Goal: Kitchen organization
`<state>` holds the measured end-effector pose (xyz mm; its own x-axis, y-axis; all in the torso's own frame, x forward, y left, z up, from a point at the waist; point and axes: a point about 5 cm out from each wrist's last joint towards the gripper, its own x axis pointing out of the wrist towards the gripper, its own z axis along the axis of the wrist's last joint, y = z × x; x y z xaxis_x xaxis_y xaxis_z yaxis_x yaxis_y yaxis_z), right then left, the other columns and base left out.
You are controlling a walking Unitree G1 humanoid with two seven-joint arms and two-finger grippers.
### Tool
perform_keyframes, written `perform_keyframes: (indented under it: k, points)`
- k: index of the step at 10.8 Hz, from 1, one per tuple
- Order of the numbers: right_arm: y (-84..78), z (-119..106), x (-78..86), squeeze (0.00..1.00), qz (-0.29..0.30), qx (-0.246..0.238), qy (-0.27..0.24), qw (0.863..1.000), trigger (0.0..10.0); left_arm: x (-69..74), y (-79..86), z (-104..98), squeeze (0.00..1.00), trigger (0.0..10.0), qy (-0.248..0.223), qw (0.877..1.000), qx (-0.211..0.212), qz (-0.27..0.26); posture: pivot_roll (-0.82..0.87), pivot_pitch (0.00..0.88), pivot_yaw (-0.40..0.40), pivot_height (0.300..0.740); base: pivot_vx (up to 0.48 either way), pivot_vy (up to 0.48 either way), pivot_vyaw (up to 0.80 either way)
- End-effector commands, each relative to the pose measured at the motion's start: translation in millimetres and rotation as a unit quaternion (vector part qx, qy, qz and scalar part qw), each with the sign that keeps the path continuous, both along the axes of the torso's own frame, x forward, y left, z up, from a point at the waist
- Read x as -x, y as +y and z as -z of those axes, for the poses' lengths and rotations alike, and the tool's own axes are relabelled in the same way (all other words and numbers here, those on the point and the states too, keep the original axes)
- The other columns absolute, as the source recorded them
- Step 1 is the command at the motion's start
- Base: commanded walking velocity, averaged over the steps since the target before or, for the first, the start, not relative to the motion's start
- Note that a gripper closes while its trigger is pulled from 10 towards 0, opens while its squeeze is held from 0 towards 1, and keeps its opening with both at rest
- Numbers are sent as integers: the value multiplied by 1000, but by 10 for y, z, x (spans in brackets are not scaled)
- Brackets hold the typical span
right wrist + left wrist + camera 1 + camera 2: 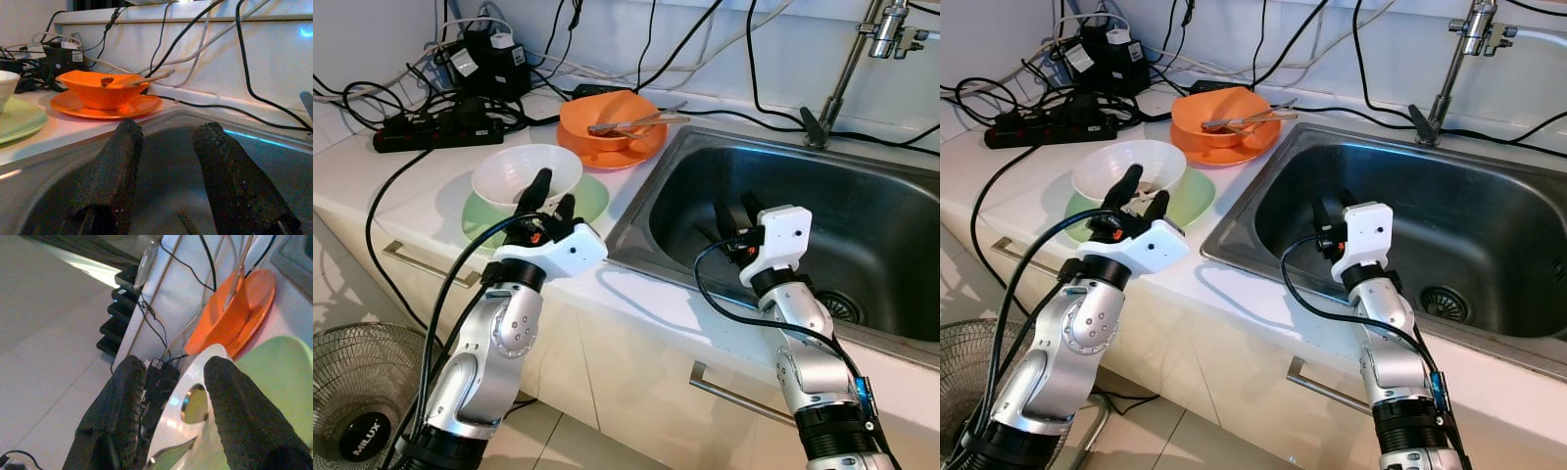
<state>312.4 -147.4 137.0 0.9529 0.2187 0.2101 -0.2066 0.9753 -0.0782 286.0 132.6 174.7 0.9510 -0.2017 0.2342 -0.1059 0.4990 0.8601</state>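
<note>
A white bowl sits on a green plate on the white counter. My left gripper is open at the bowl's near rim, and in the left wrist view the rim lies between its fingers. Behind stands an orange bowl on an orange plate, with a spoon across it. My right gripper is open and holds nothing, above the steel sink near its left wall.
Power strips and tangled black cables crowd the counter's back left. A faucet rises behind the sink, and the drain is at its near right. A fan stands on the floor at left.
</note>
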Motion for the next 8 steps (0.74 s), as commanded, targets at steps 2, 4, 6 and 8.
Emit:
perform_keyframes:
  k: [2,4,6,8]
  points:
    - [12,155,17,0,0,1,34,999,10000,-48,49,-18,0,10000,-6,1000,-5,-14,89,0,68,740,0,0,0]
    - [11,153,15,0,1,1,33,999,10000,-76,39,-21,0,10000,-5,1000,-5,-14,84,0,71,740,0,0,0]
    - [13,153,15,0,2,1,33,999,10000,-105,59,-24,0,10000,-4,1000,-9,-25,85,0,73,740,0,0,0]
    - [12,154,15,0,2,1,33,999,10000,-119,77,-22,0,10000,-2,1000,-10,-29,84,0,74,740,0,0,0]
